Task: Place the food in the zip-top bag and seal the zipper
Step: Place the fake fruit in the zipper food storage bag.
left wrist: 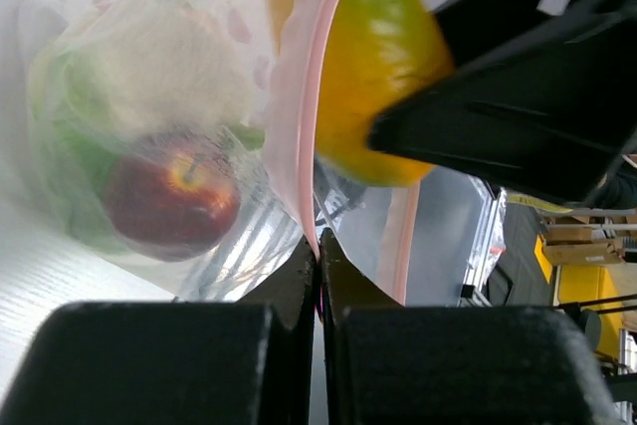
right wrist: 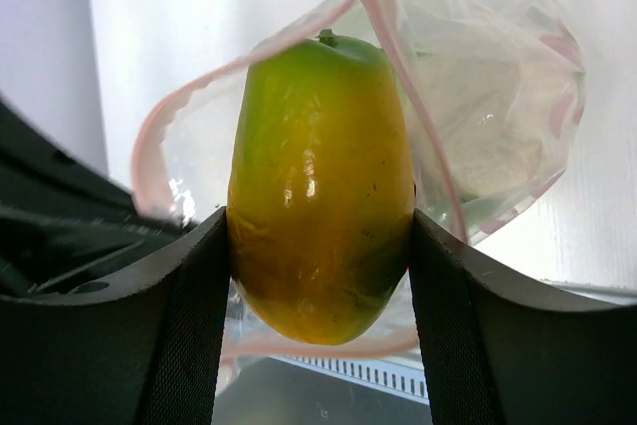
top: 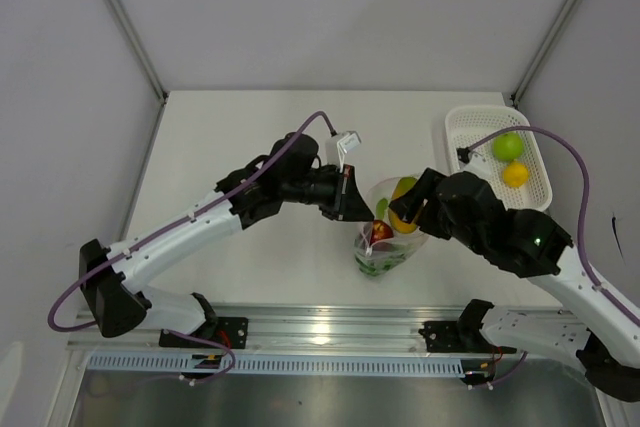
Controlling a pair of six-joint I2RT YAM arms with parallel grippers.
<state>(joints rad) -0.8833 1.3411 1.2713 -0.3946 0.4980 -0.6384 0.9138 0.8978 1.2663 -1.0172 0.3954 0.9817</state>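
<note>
Pinching the pink zipper [left wrist: 299,126] with the left tool [left wrist: 318,246]. Clamping a green-yellow mango [right wrist: 318,176] in the right tool [right wrist: 318,256] at the zip-top bag [right wrist: 498,116] mouth.

The clear, dotted zip-top bag [top: 388,239] stands mid-table, its pink zipper [left wrist: 299,116] parted wide. Inside lie a red apple [left wrist: 169,191] and leafy cabbage [left wrist: 75,161]. A green-yellow fruit [right wrist: 318,196] hangs upright at the mouth. A green apple [top: 508,146] and a yellow fruit [top: 515,174] lie well apart from the bag — at two o'clock.

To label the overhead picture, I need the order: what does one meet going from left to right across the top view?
left tool → zip-top bag → white basket
</note>
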